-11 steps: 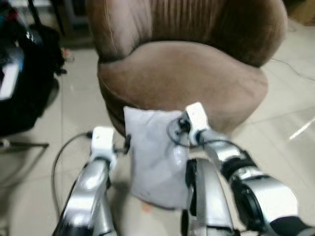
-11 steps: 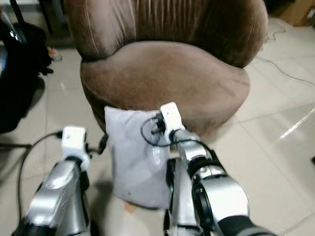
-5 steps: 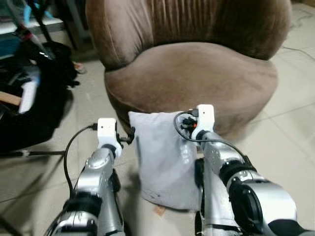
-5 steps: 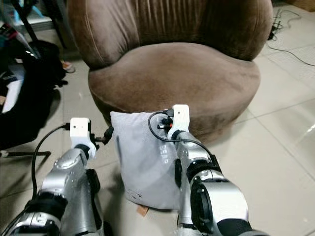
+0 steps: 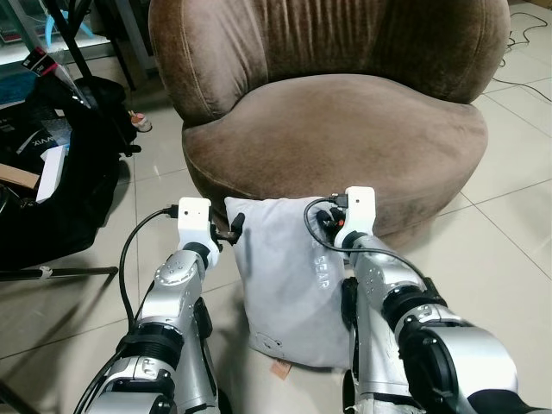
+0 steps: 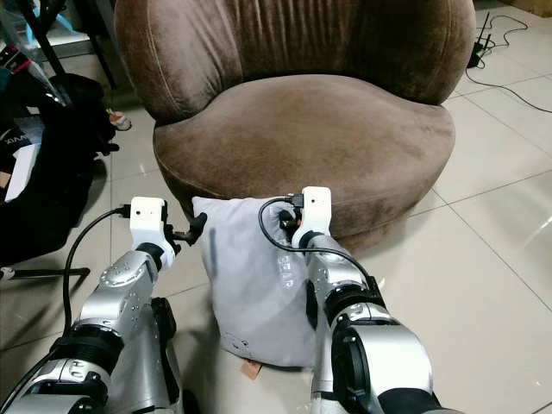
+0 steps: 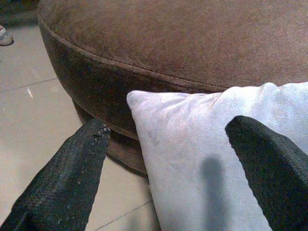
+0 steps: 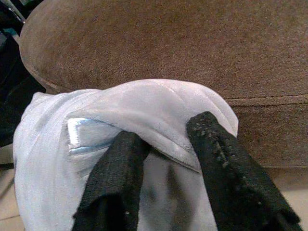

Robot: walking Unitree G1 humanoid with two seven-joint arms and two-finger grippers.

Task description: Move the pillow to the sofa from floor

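My right tool (image 8: 166,159) pinched the grey pillow's (image 5: 289,276) top corner, just before the brown sofa (image 5: 345,121); my left tool (image 7: 168,163) stood spread around its other corner.

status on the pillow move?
Done: right gripper is pinching the pillow at its top corner. In hand: left gripper is open beside the other corner. Left: pillow hangs in front of the sofa, not yet on the seat.
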